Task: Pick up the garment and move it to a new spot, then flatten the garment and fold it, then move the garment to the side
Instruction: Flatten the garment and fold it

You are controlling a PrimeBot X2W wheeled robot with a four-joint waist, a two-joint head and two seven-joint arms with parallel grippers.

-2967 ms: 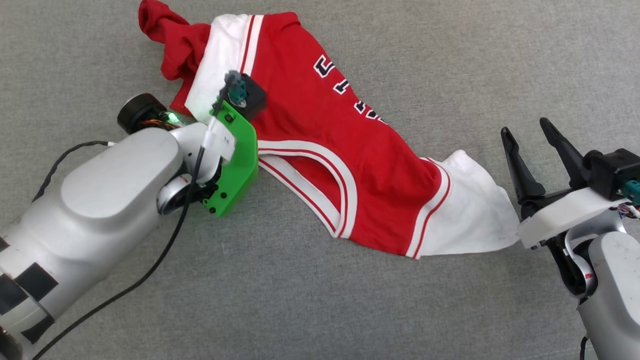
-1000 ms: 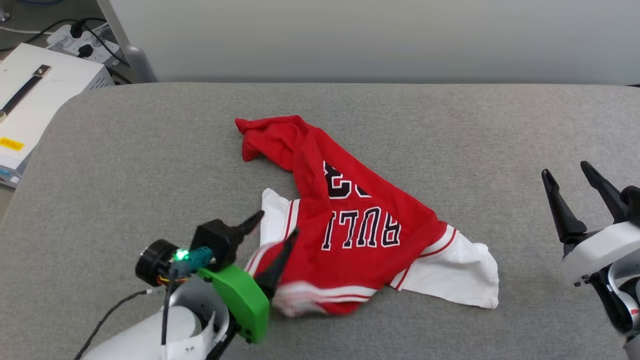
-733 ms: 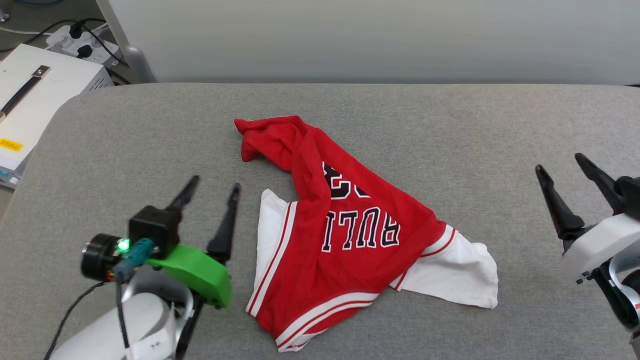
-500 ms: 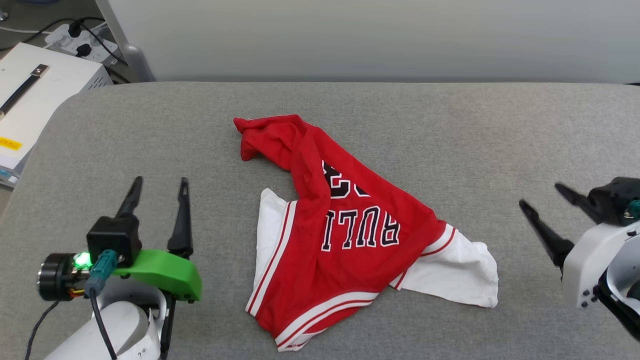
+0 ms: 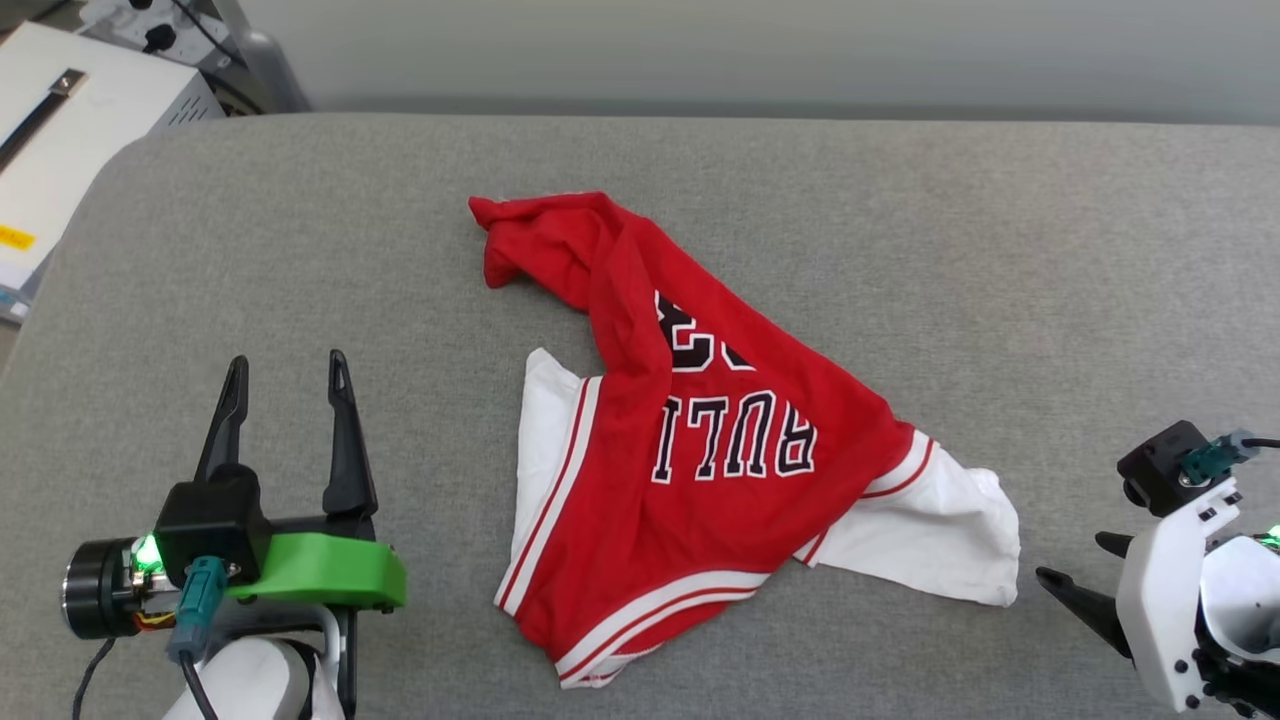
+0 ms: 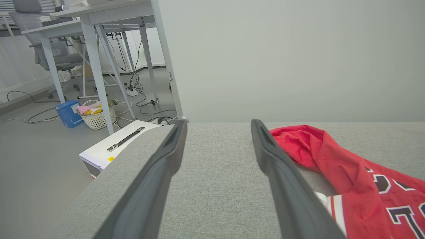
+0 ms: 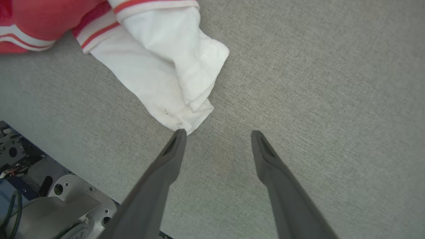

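Jersey [image 5: 720, 470] lies crumpled mid-frame on grey desk [image 5: 900, 220], unheld. My left tool [image 5: 286, 360] lower left, fingers apart. My right tool [image 7: 218, 131] apart, near white sleeve [image 7: 159, 66]. Flatten, fold, side move judged still to do.

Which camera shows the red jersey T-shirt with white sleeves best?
Head view: the whole red jersey T-shirt lies crumpled on the grey fabric surface. Left wrist view catches one red part with lettering; right wrist view, a white sleeve.

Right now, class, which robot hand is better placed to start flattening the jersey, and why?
Likely the right hand: open, tipped down, one fingertip beside the white sleeve of the garment. The left hand is open too, but apart from it.
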